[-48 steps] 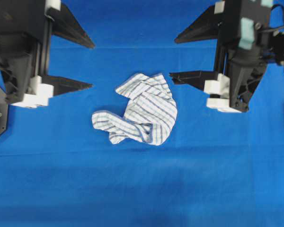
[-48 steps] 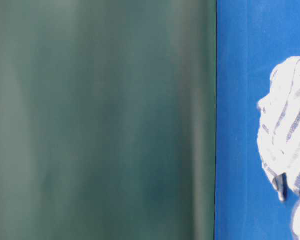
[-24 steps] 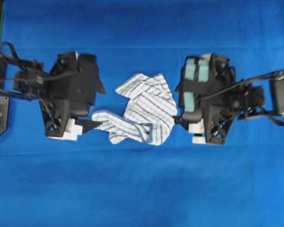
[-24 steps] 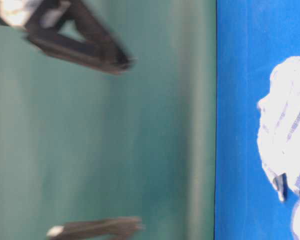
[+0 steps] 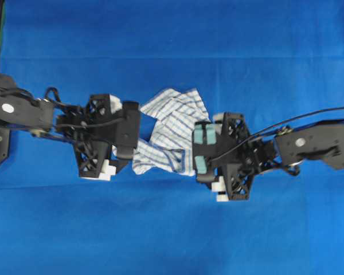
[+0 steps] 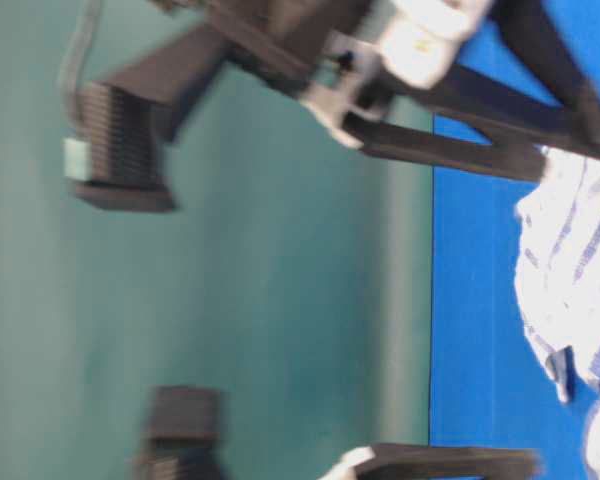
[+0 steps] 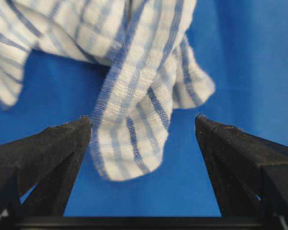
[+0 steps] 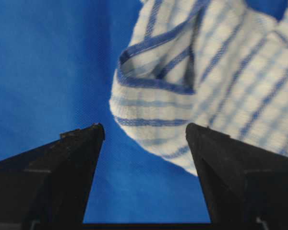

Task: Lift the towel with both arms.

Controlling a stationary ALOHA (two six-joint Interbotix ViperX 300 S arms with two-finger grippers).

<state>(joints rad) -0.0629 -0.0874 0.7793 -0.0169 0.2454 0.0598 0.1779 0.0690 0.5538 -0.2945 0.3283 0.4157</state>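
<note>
— How many cloths lie on the desk?
— One: the towel, crumpled on the blue cover near the middle, between the two arms.
— And the pincers?
— Two. The left pincer stands spread wide, a corner of the towel lying below and between its two black fingers, nothing gripped. The right pincer is just as wide, the towel's folded blue-hemmed edge lying partly between its tips, not clamped.
— Anything telling them apart?
— Seen from overhead, the right one carries three teal pads; the left one shows white blocks.
</note>
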